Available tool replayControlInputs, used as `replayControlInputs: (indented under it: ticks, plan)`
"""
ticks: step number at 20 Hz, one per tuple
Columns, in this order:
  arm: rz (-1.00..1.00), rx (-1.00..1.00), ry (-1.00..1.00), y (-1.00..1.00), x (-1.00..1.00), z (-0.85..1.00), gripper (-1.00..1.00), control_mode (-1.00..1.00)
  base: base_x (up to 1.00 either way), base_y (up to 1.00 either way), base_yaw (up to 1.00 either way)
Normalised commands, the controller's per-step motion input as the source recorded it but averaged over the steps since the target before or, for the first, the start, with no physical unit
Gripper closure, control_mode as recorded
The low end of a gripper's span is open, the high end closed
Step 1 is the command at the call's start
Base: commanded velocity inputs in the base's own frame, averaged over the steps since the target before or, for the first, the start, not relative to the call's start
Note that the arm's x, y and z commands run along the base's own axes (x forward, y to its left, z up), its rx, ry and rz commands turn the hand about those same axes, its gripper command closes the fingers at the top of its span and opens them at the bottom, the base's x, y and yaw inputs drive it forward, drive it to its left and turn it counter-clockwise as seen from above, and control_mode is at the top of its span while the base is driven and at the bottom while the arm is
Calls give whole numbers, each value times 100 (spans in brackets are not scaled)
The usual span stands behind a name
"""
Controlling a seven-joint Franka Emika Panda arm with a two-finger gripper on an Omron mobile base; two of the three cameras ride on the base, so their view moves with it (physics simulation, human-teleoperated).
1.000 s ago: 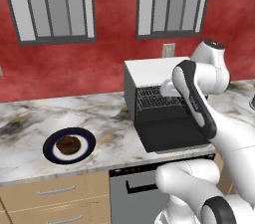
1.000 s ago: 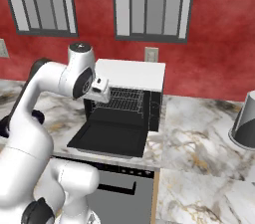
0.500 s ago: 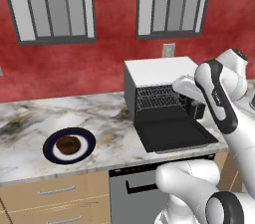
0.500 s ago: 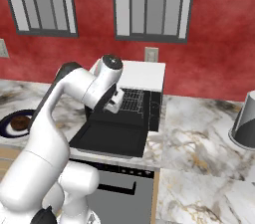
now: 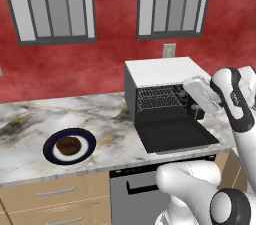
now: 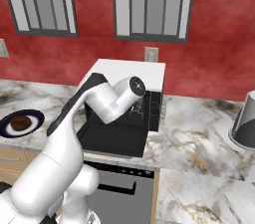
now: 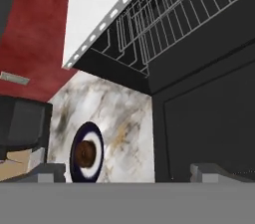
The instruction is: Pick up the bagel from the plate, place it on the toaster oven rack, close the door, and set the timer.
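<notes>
- The bagel (image 5: 68, 145) sits at the centre of the plate (image 5: 86, 153), on the marble counter (image 5: 30, 119) at about 9 o'clock from the toaster oven (image 5: 160, 71), well apart from it.
- It looks light, soft and springy, so I judge a firm squeeze would dent it; its puffy brown crust should not be slippery.
- Best hold, in my view: straight down from above, 1 finger on each side of its round edge, closing only until it is snug.
- The plate is shallow, so the fingers can likely reach low on the bagel without catching the rim.
- The door (image 5: 176, 136) lies folded down flat at 6 o'clock of the cavity, and the rack (image 5: 159, 98) is exposed inside.
- The gripper (image 5: 197, 114) hangs at the oven's 3 o'clock side, jaws spread wide, holding nothing.
</notes>
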Motion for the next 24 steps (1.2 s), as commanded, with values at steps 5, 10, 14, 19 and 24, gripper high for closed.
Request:
replayControlInputs:
  ticks: [5, 10, 14, 19, 24]
  plan:
    - [-9, 15, -9, 0, 28, -29, -100, -100, 0, 0, 0]
    - [-11, 6, -10, 0, 35, -27, -100, -100, 0, 0, 0]
    - [-5, 5, -7, -17, 44, -14, -100, -100, 0, 0, 0]
    - [0, 6, -7, -30, 44, -11, -100, -100, 0, 0, 0]
    - [0, 5, -9, -20, 37, -16, -100, -100, 0, 0, 0]
